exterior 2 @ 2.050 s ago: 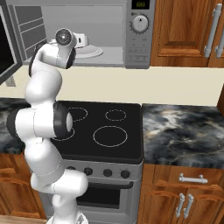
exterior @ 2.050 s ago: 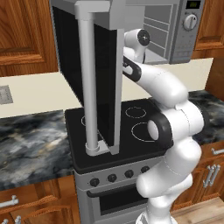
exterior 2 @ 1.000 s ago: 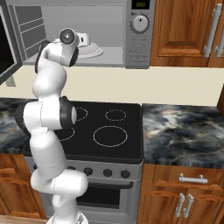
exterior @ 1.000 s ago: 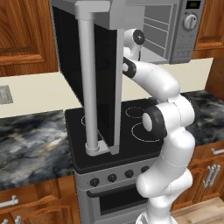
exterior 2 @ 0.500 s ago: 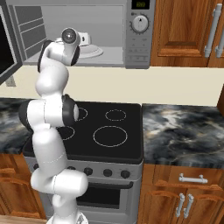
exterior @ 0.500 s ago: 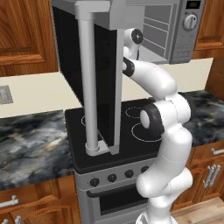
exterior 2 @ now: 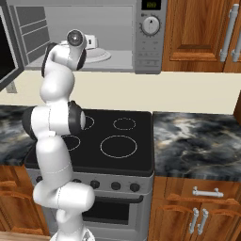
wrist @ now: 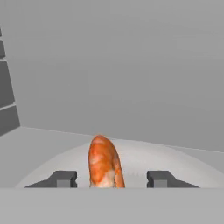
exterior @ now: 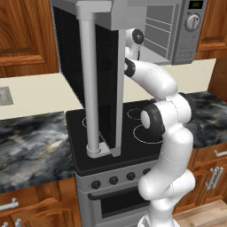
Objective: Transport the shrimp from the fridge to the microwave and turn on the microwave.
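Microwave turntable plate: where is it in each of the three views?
Left base view: I can't pick it out; the open microwave door and arm cover the cavity.
Right base view: plate on the cavity floor, right of the wrist.
Hand view: plate under the shrimp.
Shared landmark: the grey microwave cavity.

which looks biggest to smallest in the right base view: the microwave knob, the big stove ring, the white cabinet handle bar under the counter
1. Large white-outlined ring on the black stovetop
2. Short white horizontal cabinet handle bar
3. Round grey microwave knob

The bar and knob look close in size, and the knob sits farther back.
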You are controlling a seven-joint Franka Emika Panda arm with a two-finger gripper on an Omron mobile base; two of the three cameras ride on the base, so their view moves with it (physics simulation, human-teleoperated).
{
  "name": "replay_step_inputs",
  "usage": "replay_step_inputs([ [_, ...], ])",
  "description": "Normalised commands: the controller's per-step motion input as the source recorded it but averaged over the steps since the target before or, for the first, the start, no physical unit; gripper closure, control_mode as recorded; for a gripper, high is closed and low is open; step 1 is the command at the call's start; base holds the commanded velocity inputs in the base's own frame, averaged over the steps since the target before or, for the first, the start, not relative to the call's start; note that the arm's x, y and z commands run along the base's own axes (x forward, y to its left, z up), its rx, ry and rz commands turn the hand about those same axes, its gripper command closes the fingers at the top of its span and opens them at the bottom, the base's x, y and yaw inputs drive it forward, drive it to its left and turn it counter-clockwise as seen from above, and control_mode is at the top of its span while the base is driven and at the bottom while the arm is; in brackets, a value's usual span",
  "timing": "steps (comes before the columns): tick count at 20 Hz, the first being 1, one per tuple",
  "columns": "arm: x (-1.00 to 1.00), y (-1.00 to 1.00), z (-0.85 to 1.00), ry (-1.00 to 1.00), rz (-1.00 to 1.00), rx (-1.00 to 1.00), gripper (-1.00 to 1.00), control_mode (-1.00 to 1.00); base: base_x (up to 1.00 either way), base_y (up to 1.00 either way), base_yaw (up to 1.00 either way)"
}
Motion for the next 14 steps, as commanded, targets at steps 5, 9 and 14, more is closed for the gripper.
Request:
replay_step_inputs([
  [5,0.01,0.00,0.00,0.04,0.01,0.00,-1.00,-1.00,0.00,0.00,0.00],
  [9,0.00,0.00,0.03,0.02,0.01,0.00,-1.00,-1.00,0.00,0.00,0.00],
  [14,-0.07,0.00,0.05,0.04,0.01,0.00,-1.00,-1.00,0.00,0.00,0.00],
])
